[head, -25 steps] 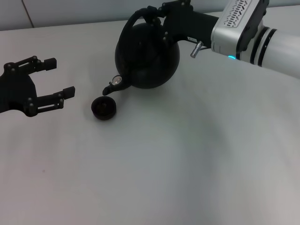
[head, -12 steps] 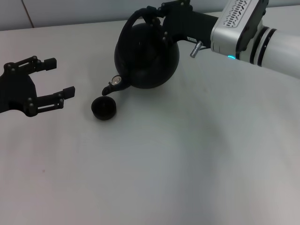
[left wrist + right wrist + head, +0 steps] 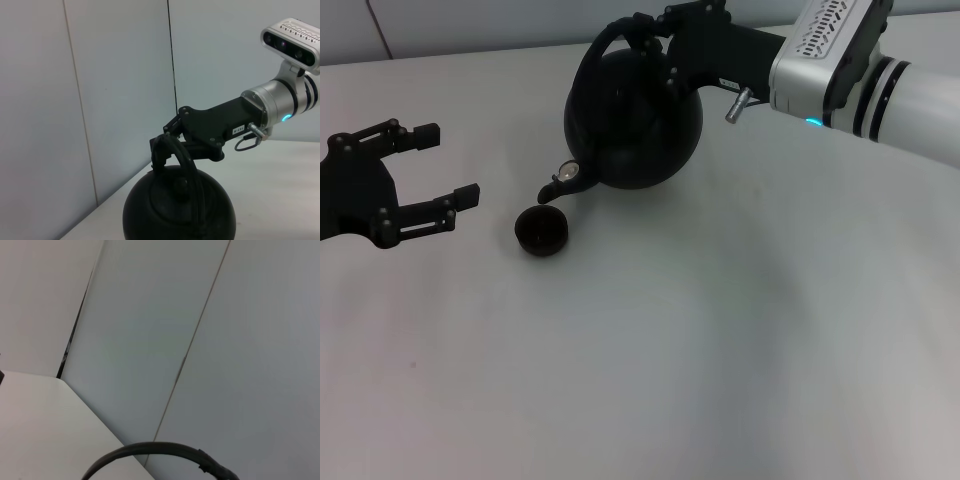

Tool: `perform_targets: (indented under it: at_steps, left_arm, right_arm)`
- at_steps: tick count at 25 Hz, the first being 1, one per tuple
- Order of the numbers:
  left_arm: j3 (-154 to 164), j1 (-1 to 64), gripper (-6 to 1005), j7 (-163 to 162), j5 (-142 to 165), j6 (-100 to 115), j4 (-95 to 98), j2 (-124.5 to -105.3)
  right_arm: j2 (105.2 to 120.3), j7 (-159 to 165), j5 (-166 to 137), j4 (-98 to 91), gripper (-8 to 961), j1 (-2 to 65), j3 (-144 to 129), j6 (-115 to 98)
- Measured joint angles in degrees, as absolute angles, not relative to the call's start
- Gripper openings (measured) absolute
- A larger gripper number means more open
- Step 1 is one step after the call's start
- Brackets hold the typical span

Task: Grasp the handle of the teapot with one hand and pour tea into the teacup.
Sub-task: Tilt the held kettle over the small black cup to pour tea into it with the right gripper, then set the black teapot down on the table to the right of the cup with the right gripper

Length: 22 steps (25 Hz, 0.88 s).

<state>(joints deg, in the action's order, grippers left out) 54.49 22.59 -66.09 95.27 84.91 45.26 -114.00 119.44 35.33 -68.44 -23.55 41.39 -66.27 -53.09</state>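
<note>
My right gripper (image 3: pixel 645 40) is squeezed tight on the handle (image 3: pixel 610 40) of the teapot (image 3: pixel 635 120). The pot tips its spout down toward the teacup (image 3: pixel 541 230) on the table (image 3: pixel 720 350). My left gripper (image 3: pixel 430 165) waits off to the side, fingers wide apart, holding nothing.

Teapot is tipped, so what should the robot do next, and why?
Probably tip the teapot back upright. The right gripper holds the handle, the teapot leans with its spout just above the teacup, and it has been held still there. The left gripper waits open.
</note>
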Motion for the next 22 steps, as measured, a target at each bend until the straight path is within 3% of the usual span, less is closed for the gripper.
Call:
perform_targets:
  at_steps: [22]
  left_arm:
    - [54.49, 22.77, 802, -65.44, 95.27, 84.82, 45.54, -114.06]
  right_arm:
    - [119.62, 35.77, -59.65, -20.95, 98, 38.65, -65.41, -57.37]
